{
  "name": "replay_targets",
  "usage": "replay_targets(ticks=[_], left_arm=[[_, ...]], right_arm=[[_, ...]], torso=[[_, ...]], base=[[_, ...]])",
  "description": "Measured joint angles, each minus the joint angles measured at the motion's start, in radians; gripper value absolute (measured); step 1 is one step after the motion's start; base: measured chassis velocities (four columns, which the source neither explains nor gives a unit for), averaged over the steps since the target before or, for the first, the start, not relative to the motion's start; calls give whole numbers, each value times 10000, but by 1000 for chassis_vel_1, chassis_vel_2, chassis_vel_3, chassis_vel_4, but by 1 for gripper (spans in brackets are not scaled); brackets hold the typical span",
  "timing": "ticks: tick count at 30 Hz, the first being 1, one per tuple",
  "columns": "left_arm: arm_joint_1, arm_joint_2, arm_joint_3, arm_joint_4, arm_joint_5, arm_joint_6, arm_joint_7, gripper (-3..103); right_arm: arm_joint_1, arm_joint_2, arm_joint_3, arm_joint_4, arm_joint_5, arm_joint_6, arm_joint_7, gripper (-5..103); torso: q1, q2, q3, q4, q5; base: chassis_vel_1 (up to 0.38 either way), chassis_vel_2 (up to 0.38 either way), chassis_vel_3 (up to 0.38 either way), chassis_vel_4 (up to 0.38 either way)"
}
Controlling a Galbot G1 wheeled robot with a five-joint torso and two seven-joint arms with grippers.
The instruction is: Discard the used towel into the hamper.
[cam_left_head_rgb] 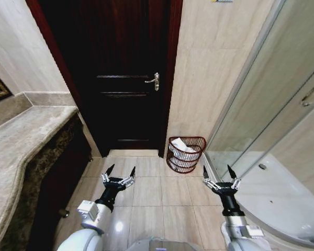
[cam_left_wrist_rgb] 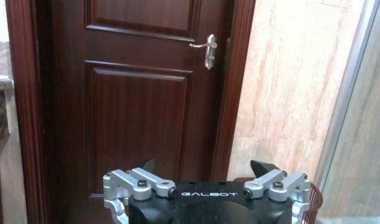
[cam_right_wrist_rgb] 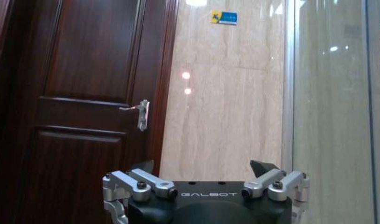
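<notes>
The hamper (cam_left_head_rgb: 186, 155), a reddish-brown wire basket, stands on the floor against the beige wall, between the door and the shower glass. A crumpled white towel (cam_left_head_rgb: 183, 148) lies inside it. My left gripper (cam_left_head_rgb: 121, 170) hangs open and empty above the floor tiles, to the left of the hamper and nearer to me. My right gripper (cam_left_head_rgb: 218, 171) is open and empty too, just right of the hamper. In the left wrist view the open left gripper (cam_left_wrist_rgb: 204, 165) faces the door, and the hamper's rim (cam_left_wrist_rgb: 315, 199) peeks out beside it. The right gripper (cam_right_wrist_rgb: 202, 165) faces the wall.
A dark wooden door (cam_left_head_rgb: 120, 78) with a metal handle (cam_left_head_rgb: 154, 81) is shut straight ahead. A stone counter (cam_left_head_rgb: 21, 141) runs along the left. The glass shower enclosure (cam_left_head_rgb: 272, 130) and its white tray (cam_left_head_rgb: 272, 193) fill the right. Beige floor tiles (cam_left_head_rgb: 157, 188) lie between.
</notes>
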Motion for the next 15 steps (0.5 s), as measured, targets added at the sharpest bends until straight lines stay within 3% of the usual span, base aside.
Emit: replay_targets(ticks=[15], left_arm=[[0,0,0,0,1,0,0,100]], right_arm=[[46,96,8,14,151,898,-495,100]], torso=[[-271,-628,-354,0,0]], base=[[0,0,0,0]])
